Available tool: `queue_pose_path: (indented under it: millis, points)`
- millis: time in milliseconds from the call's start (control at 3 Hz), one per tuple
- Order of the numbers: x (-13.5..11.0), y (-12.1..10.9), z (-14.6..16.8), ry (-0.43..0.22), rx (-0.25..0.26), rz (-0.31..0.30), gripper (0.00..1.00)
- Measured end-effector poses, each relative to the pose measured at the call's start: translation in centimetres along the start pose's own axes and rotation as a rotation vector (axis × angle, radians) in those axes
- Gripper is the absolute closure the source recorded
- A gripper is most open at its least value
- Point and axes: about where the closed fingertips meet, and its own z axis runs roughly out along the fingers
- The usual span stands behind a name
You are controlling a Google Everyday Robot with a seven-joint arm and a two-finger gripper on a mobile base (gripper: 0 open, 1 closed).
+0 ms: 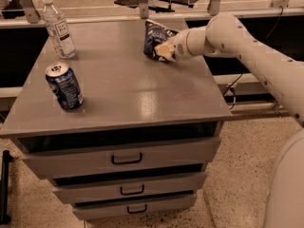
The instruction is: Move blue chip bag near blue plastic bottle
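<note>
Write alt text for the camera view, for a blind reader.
A robot arm's gripper is at the chip bag on the far right of a grey cabinet top. The bottle stands at the far left corner, with a can nearer the front.

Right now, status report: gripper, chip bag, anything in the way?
Gripper against blue chip bag, back right of the cabinet top. Blue plastic bottle back left, apart from bag. Soda can front left, off the straight path.
</note>
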Motion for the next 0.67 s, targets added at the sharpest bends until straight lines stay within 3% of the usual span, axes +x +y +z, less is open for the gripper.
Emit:
queue_pose_path:
  millis: [333,667]
  points:
    - [-0.01,0.01,0.0,0.0,0.0,0.0,0.85]
    - [-0.04,0.01,0.0,0.0,0.0,0.0,0.61]
